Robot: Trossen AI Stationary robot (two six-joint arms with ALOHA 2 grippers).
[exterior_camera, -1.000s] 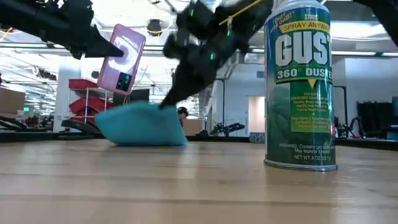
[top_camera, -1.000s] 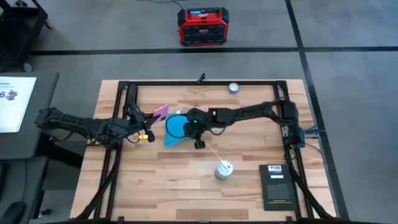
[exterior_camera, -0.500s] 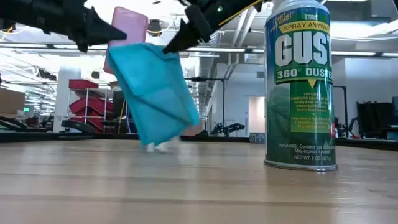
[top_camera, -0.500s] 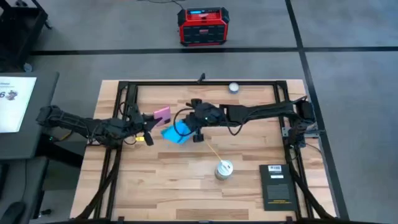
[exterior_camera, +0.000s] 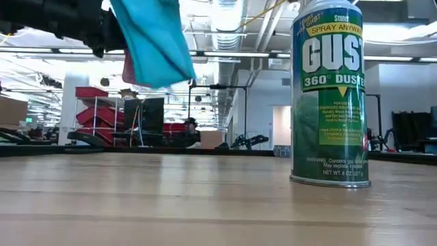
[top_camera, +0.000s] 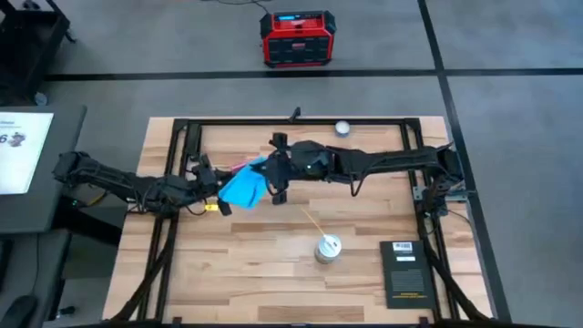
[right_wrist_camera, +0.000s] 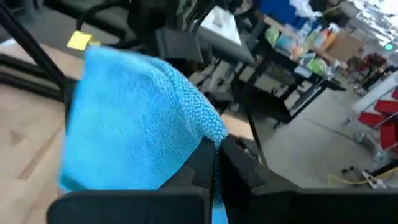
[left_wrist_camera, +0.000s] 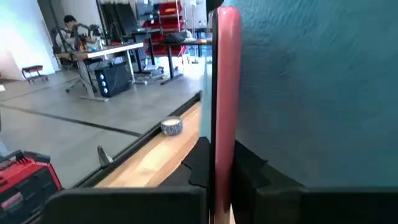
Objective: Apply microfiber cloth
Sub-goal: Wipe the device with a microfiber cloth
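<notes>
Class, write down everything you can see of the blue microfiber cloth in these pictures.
The microfiber cloth is bright blue, soft, with a finely nubbed weave. It hangs clear of the table, pinched at one edge by the right gripper, draping loosely against the pink phone, which the left gripper holds upright on edge.

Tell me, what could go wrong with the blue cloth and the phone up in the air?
The right gripper pinches the microfiber cloth only by one edge, so wiping might tug it loose and drop it. The left gripper clamps the pink phone on edge above the table; a hard push from the cloth could perhaps twist it out. The loose cloth also hides much of the phone.
</notes>
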